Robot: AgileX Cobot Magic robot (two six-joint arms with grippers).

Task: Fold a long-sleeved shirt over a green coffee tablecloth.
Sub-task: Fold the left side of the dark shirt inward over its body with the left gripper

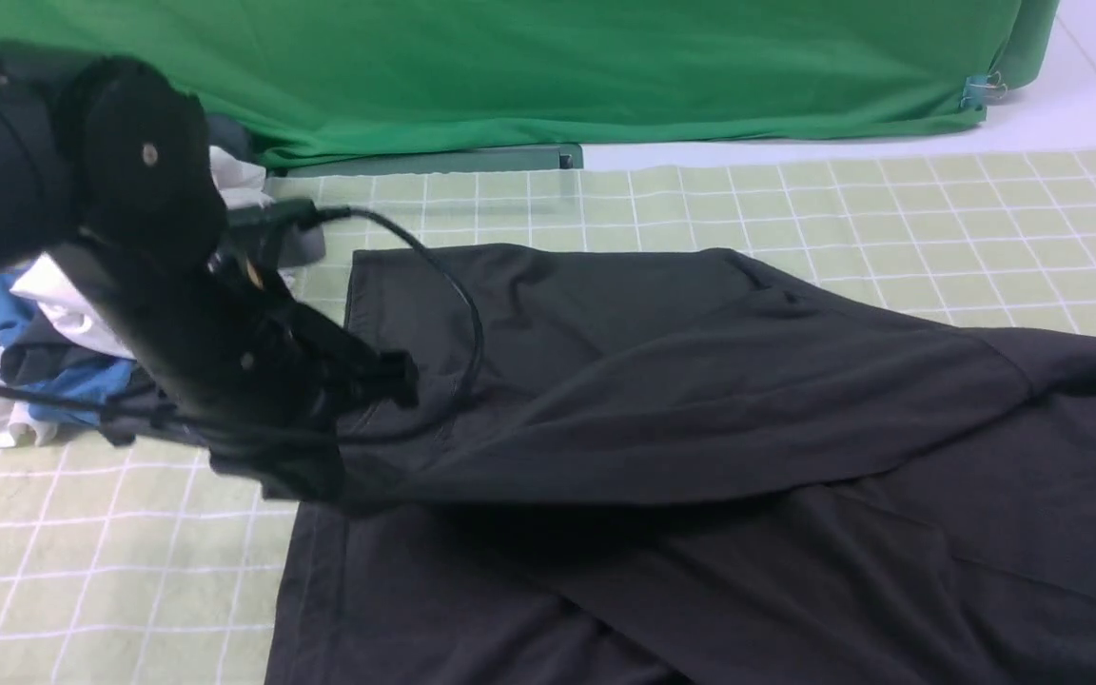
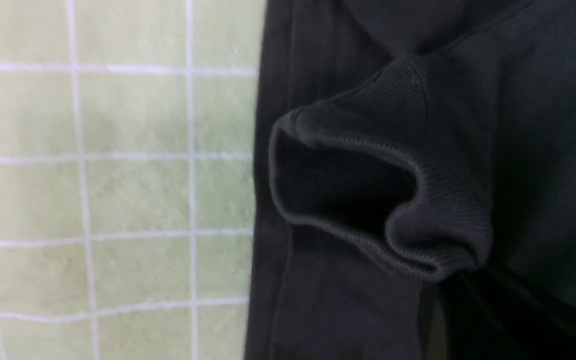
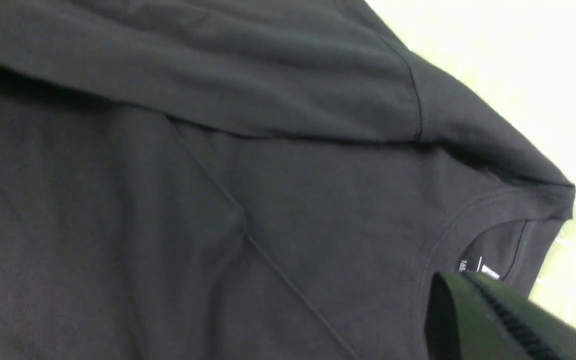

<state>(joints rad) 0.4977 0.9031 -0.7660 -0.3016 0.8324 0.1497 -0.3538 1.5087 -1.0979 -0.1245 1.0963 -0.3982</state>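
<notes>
Left gripper (image 1: 308, 461) hangs over the cuff (image 2: 383, 200) of the long-sleeved shirt (image 1: 700, 381); sleeve stretches rightward; jaws shut.

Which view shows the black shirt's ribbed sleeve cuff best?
The left wrist view: the cuff sits mid-frame, ribbing sharp and mouth open. In the front view the left arm hides it; the right wrist view shows only the collar end.

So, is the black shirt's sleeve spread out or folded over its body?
Folded over: the sleeve is held up across the shirt, cuff above it.
</notes>
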